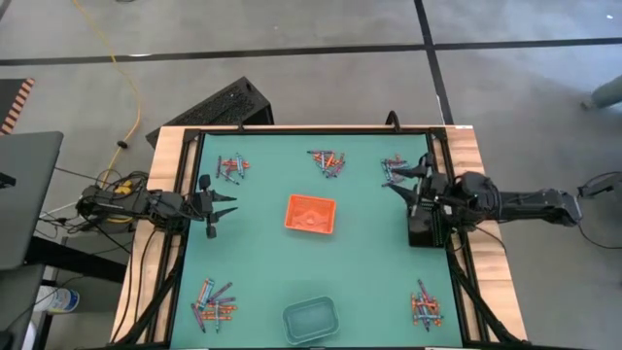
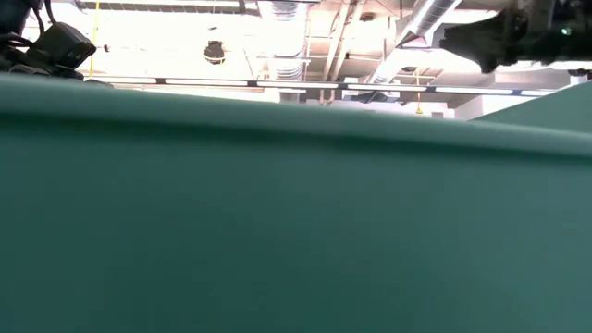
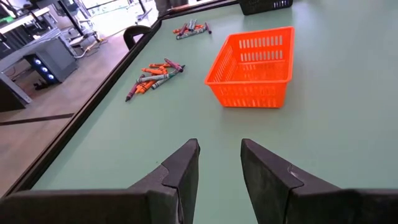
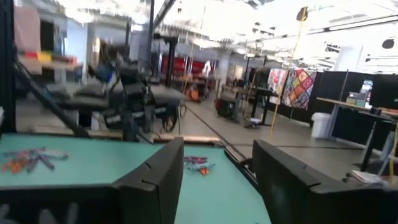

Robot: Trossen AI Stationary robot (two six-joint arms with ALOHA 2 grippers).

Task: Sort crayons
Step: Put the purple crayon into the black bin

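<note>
Crayons lie in several small heaps on the green mat: far left (image 1: 230, 167), far middle (image 1: 328, 161), far right (image 1: 394, 168), near left (image 1: 216, 301) and near right (image 1: 425, 306). My left gripper (image 1: 231, 205) stands open at the mat's left side and points toward the orange tray (image 1: 311, 214), with nothing between its fingers (image 3: 186, 163). My right gripper (image 1: 389, 179) hangs open above the far right heap, clear of it. The left wrist view shows two heaps (image 3: 155, 76) (image 3: 191, 28) beyond the gripper (image 3: 219, 146). The right wrist view shows the open gripper (image 4: 217, 149) and two heaps (image 4: 28, 158) (image 4: 199, 165).
The orange tray (image 3: 252, 62) stands in the mat's middle, a green tray (image 1: 310, 319) at the near edge and a black tray (image 1: 425, 229) under my right arm. A raised dark rim (image 1: 185, 224) frames the mat. Bare mat lies between the heaps.
</note>
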